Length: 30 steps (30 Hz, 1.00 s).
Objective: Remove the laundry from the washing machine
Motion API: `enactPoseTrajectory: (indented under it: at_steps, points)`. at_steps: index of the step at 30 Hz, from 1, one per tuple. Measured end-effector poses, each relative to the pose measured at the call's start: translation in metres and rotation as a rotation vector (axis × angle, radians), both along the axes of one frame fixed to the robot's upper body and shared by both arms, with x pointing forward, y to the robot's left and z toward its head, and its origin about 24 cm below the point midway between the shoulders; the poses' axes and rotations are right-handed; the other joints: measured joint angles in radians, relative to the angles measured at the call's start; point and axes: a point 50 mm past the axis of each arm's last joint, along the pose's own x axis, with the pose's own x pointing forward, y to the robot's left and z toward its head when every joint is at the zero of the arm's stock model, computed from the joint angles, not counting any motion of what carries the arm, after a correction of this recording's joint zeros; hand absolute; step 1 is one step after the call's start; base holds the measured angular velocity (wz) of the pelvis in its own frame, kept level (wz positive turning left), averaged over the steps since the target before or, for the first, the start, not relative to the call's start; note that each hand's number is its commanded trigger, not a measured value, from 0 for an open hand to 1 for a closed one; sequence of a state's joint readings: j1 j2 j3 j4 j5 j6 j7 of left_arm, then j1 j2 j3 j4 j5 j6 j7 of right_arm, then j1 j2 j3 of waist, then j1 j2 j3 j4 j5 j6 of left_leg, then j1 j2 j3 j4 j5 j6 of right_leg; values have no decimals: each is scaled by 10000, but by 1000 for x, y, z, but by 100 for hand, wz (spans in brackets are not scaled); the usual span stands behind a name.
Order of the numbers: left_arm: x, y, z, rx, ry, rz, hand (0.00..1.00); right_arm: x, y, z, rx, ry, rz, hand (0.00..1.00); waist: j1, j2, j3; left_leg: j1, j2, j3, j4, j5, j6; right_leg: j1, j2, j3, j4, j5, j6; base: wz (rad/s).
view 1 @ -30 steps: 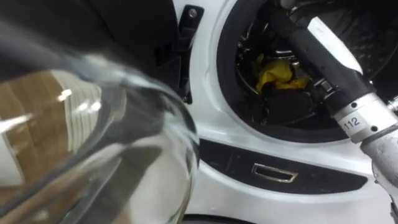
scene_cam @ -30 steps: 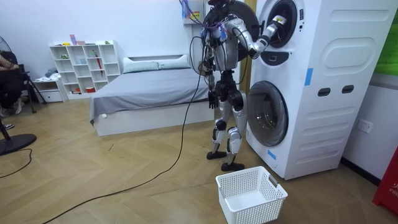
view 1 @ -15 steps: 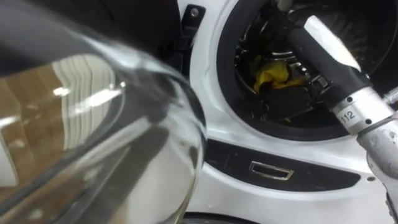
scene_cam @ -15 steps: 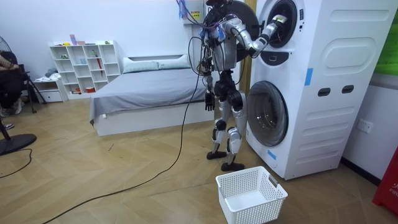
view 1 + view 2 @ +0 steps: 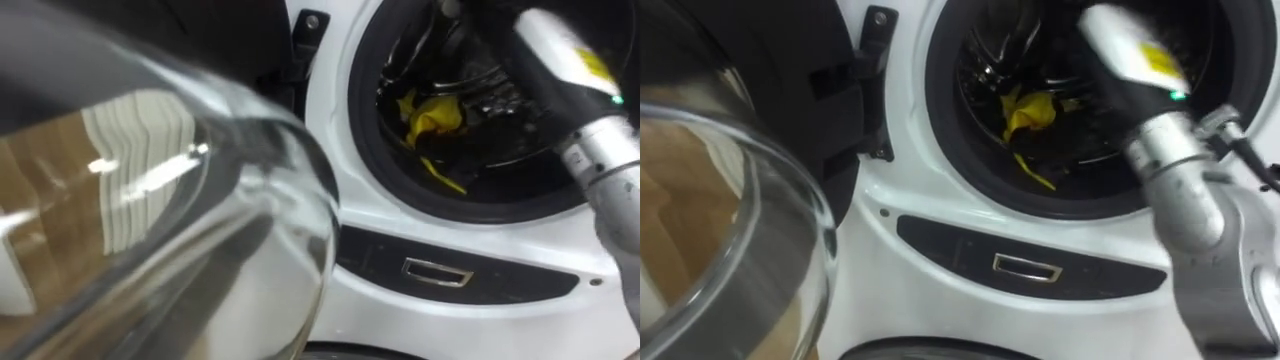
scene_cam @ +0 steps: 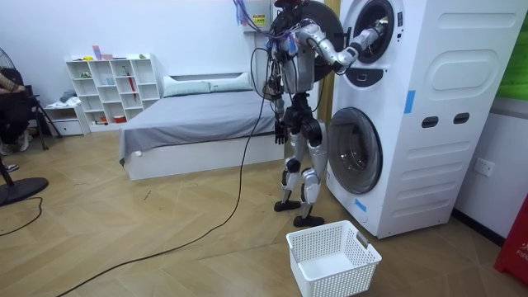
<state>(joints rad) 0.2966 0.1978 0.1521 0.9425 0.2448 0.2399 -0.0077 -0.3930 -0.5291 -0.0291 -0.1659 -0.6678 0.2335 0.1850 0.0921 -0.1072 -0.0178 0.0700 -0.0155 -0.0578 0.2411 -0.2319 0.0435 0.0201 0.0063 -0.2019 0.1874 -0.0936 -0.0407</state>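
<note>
Cloth, yellow and crumpled (image 5: 432, 118), lay low inside the drum (image 5: 470, 165) of the upper washing machine (image 6: 412, 115). The machine's glass door (image 5: 150, 230) stood swung open on your left. Your robot stood close before the stacked machines with its right arm reaching into that drum, the right hand hidden inside, so you could not tell whether it grasped anything. Its left hand (image 6: 279, 130) hung by the hip, too small for you to tell its state, and a white laundry basket (image 6: 334, 257) sat on the floor near its feet.
</note>
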Motion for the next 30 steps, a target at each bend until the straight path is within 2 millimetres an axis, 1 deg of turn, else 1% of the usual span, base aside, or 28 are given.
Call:
enactPoseTrajectory:
  at_steps: [1, 3, 4, 6, 7, 9, 14, 19, 25, 30]
  points:
    - [0, 1, 0, 32, -5, -7, 0, 0, -1, 0, -49, 28, -130, 0, 40, -2, -30, 43, -5, 0, -55, 8, 8, 20, 2, -5, -1, -14, -4, 0]
    - [0, 4, 1, 134, -14, -2, 0, 0, -2, 0, -201, 7, -287, 0, 173, -31, -23, 184, -4, -3, -146, 8, 7, 126, 24, -33, -18, -66, -14, 2]
    - [0, 4, 1, 145, -8, -6, 0, 0, -2, 0, -224, 11, -345, 0, 191, -48, -9, 233, 3, 0, -186, 9, 4, 163, 32, -34, -23, -80, -18, 0]
    - [0, 5, 2, 166, -7, -31, 0, 1, -5, -1, -269, 96, -565, 0, 213, -143, 72, 378, 21, -3, -221, 1, -8, 306, 58, -40, -28, -144, -25, 0]
    - [-1, 5, 2, 160, 18, -25, 0, 1, -5, -2, -270, 135, -624, 0, 215, -164, 83, 400, 24, -4, -227, -5, -15, 322, 56, -40, -24, -157, -26, 0]
    - [-1, 5, 2, 116, 21, -29, 0, 1, -7, -2, -401, 258, -790, 0, 216, -249, 142, 428, 28, -4, -271, -9, -21, 329, 60, -35, -22, -166, -29, 0]
    - [0, 5, 2, 94, -3, -27, 0, 1, -7, -4, -682, 621, -878, 0, 226, -332, 193, 438, 24, 13, -270, -9, -20, 328, 108, -10, -20, -166, -28, 0]
    - [4, 5, 2, 32, -75, -63, 0, 1, -10, -4, -861, 970, -1000, 0, 260, -352, 204, 436, 21, 13, -269, -10, -18, 316, 115, 12, -19, -165, -28, 0]
    - [13, 5, 2, 26, -321, -150, 0, 2, -9, -8, -905, 1657, -845, 0, 268, -354, 205, 435, 24, 24, -273, -9, -18, 305, 112, 31, -5, -165, -30, 0]
    - [15, 5, 2, 82, -337, -272, 0, 3, -8, -8, -885, 2135, -594, 0, 410, -371, 212, 440, 25, 26, -287, -9, -17, 310, 119, 33, -21, -164, -31, 0]
